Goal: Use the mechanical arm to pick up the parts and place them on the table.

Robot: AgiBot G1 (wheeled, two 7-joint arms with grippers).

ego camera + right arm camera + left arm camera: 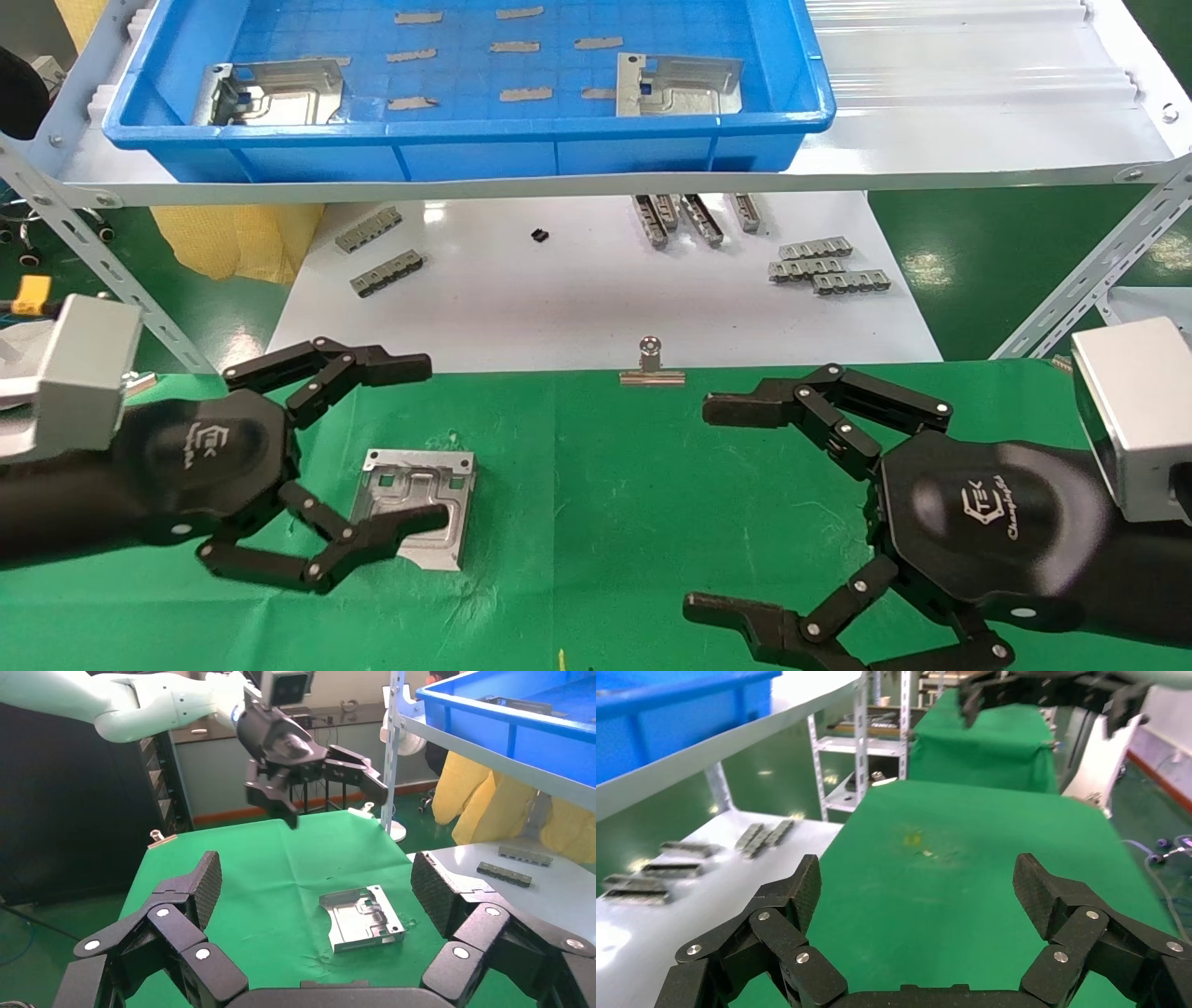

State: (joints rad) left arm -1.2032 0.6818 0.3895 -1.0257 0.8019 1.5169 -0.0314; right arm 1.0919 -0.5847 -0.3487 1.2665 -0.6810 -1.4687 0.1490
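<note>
One silver plate [416, 477] lies flat on the green cloth [596, 485]; it also shows in the right wrist view [362, 918]. My left gripper [433, 444] is open and empty. It hangs in the air over the plate, clear of it, as the right wrist view shows [302, 762]. In the head view its lower finger crosses the plate's near edge. My right gripper [698, 508] is open and empty over the cloth on the right. Two more plates [270, 93] [680, 86] lie in the blue bin [466, 126] on the shelf.
Thin grey slivers lie on the bin floor. Comb-like strips [829, 266] [382, 252] lie on the white tabletop under the shelf. A binder clip [651, 363] holds the cloth's far edge. Slanted shelf struts [93, 261] [1090, 280] stand at both sides. A yellow mark [910, 838] is on the cloth.
</note>
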